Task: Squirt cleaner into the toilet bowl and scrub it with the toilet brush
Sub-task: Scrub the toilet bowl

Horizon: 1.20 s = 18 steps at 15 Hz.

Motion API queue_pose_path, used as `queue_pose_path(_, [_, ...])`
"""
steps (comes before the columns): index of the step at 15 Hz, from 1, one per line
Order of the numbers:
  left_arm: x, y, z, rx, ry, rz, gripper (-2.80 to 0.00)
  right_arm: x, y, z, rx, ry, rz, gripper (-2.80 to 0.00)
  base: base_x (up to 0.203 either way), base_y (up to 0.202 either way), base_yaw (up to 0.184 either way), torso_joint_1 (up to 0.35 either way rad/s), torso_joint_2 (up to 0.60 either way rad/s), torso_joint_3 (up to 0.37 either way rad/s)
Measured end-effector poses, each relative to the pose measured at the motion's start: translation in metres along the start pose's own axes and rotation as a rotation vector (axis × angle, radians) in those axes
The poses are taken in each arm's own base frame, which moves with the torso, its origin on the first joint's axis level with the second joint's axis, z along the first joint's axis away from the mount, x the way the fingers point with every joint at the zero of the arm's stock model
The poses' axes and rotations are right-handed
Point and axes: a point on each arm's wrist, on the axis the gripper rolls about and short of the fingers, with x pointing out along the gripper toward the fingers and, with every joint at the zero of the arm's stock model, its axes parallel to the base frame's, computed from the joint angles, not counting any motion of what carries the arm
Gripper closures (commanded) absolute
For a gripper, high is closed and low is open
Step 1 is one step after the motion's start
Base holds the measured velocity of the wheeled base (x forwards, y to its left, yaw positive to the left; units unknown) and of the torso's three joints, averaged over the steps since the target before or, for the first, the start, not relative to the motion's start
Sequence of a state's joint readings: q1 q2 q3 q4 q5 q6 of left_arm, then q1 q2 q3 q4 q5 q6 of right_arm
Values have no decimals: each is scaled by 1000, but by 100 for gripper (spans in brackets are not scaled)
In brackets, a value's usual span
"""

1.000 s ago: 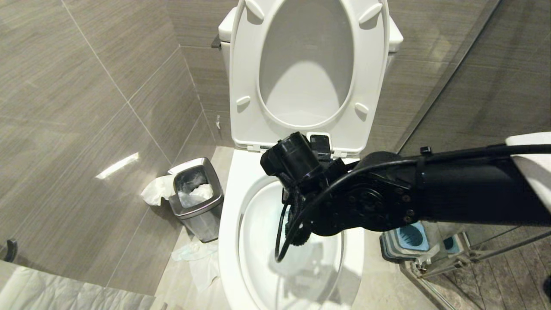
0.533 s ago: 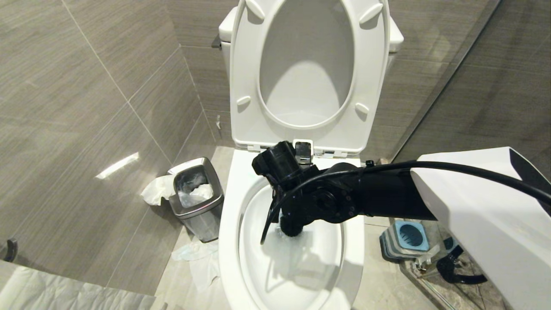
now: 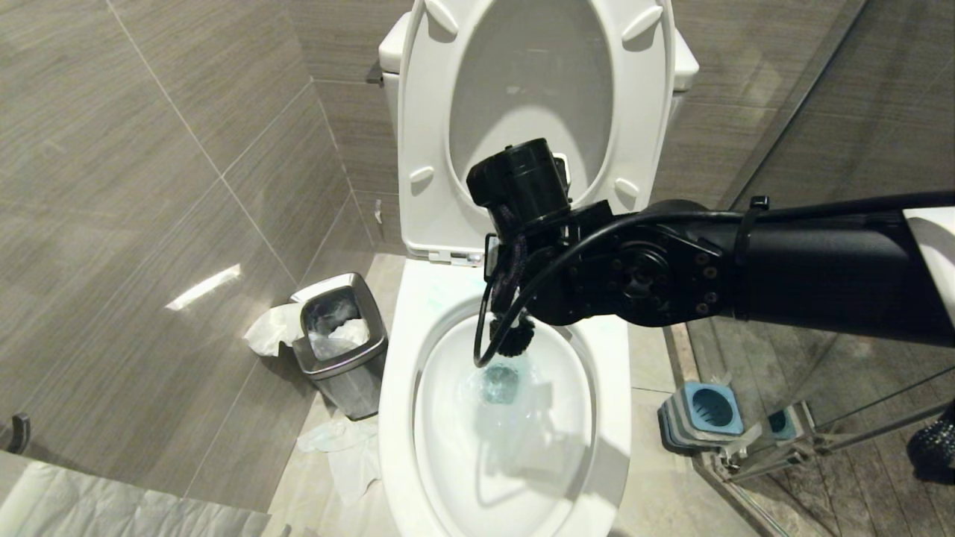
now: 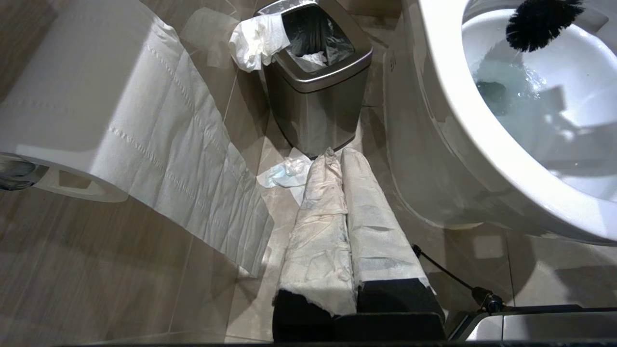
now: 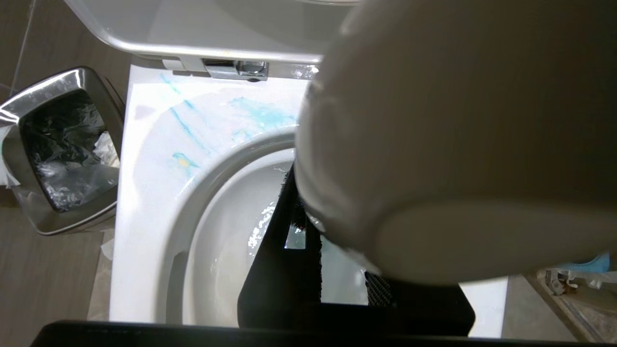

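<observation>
Grey tiled walls surround one white toilet bowl [image 3: 395, 388]; one steel bin [image 3: 343, 343] stands at its nine o'clock. The right gripper [image 5: 308, 241] clamps one toilet brush [image 3: 513, 339] over teal cleaner [image 3: 500, 384] water. The left gripper [image 4: 344, 217] is closed, empty.

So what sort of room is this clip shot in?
A bathroom, probably a small toilet stall: a white toilet bowl with its seat raised, a steel waste bin beside it, and a toilet paper roll.

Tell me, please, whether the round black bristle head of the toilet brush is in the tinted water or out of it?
Out. The round black bristle head hangs above the pale teal foamy water, with white ceramic visible between them.
</observation>
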State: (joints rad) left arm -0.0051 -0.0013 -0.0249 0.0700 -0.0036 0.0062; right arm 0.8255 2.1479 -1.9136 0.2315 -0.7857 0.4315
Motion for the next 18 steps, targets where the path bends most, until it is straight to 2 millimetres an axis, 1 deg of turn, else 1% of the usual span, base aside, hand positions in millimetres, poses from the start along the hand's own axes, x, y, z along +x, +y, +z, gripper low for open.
queue_pose_path(2, [0,0,0,0,0,1,0,-1,-1,2,10,-4,2,0,0,0,0,0,0,0])
queue_pose_path(4, [0,0,0,0,0,1,0,5,2,-5,14,8,-2,0,0,0,0,0,0,0])
queue_pose_path(6, [0,0,0,0,0,1,0,15,7,-21,18,35,-15,0,0,0,0,0,0,0])
queue_pose_path(11, [0,0,0,0,0,2,0,46,18,-72,-5,116,-62,0,0,0,0,0,0,0])
queue_pose_path(13, [0,0,0,0,0,2,0,52,20,-84,-20,133,-73,0,0,0,0,0,0,0])
queue_pose_path(16, [0,0,0,0,0,0,0,47,17,-80,-17,135,-68,0,0,0,0,0,0,0])
queue_pose_path(18, [0,0,0,0,0,0,0,30,10,-68,-14,135,-54,0,0,0,0,0,0,0])
